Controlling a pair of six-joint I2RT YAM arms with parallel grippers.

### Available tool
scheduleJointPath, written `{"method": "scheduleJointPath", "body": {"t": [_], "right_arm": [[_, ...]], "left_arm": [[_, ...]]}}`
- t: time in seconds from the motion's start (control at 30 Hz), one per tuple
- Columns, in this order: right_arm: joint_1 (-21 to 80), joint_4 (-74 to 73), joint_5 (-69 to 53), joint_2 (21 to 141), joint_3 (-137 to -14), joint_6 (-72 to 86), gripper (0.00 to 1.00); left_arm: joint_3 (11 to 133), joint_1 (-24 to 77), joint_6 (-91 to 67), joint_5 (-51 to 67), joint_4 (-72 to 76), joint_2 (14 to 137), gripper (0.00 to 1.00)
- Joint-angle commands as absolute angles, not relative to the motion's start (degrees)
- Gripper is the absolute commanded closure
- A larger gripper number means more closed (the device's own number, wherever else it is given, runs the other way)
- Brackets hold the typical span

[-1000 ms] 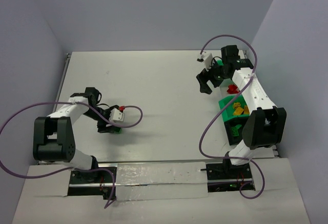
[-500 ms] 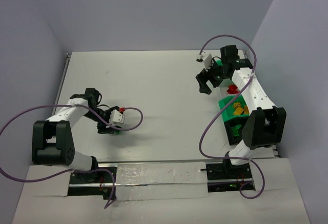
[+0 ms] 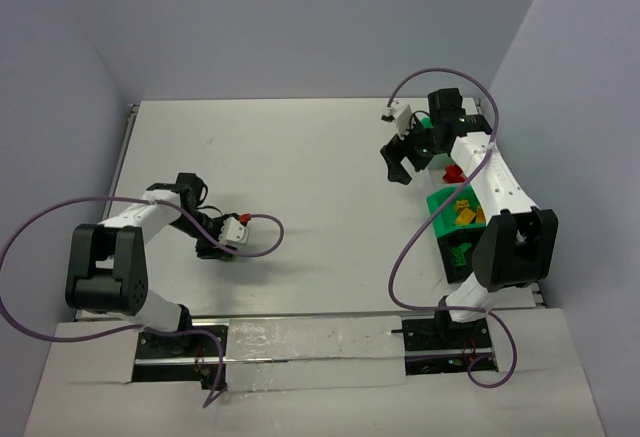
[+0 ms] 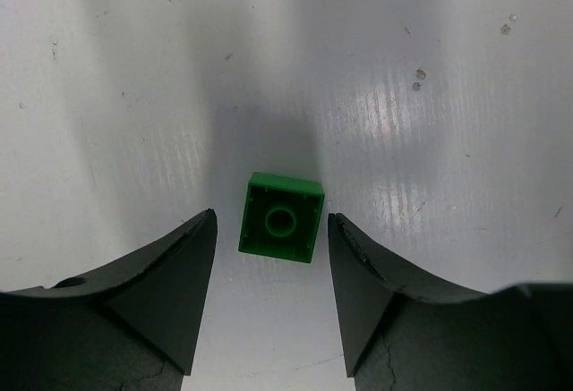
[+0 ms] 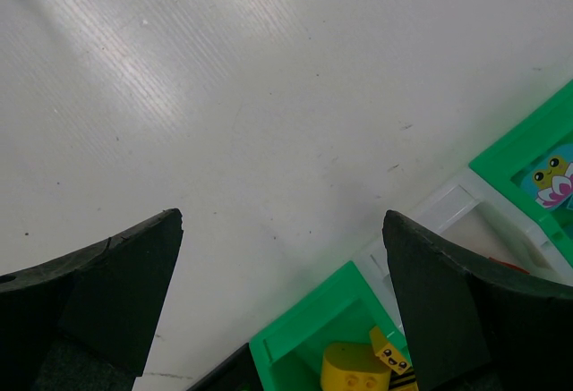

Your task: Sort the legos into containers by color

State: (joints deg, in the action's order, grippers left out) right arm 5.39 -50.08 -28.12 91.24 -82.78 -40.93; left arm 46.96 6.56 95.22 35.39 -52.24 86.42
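Observation:
A small green lego (image 4: 281, 218) lies on the white table, level with the tips of my open left gripper (image 4: 271, 221) and between its fingers, untouched. In the top view the left gripper (image 3: 212, 247) covers that brick. My right gripper (image 3: 400, 165) is open and empty, hovering over bare table left of the containers. The right wrist view shows the gripper (image 5: 283, 219) above the corner of a green container (image 5: 304, 333) holding yellow legos (image 5: 354, 369). A red lego (image 3: 452, 173) lies in the row of containers.
The containers stand in a row along the right edge: one with yellow legos (image 3: 460, 212), one below it with green pieces (image 3: 460, 252), another behind the right arm (image 3: 428, 122). A whitish bin (image 5: 466, 212) and another green bin (image 5: 528, 140) show in the right wrist view.
My left gripper has shifted slightly right and toward the near edge, now covering the green lego in the top view. The right arm has barely moved.

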Motion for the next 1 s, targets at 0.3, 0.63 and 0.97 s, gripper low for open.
{"method": "scheduleJointPath", "body": {"t": [0.3, 0.63, 0.97], "right_arm": [[6.61, -48.29, -29.72, 90.92, -83.27, -39.16, 0.0], [8.0, -47.37, -31.59, 90.66, -82.44, -36.57, 0.0], [8.05, -40.84, -40.34, 90.33, -82.01, -19.02, 0.0]], "left_arm": [[46.3, 6.96, 100.47, 35.33, -50.29, 87.41, 0.43], [46.32, 7.69, 100.81, 34.02, -49.22, 88.46, 0.51], [51.45, 9.26, 92.11, 36.16, -44.38, 88.62, 0.69]]}}
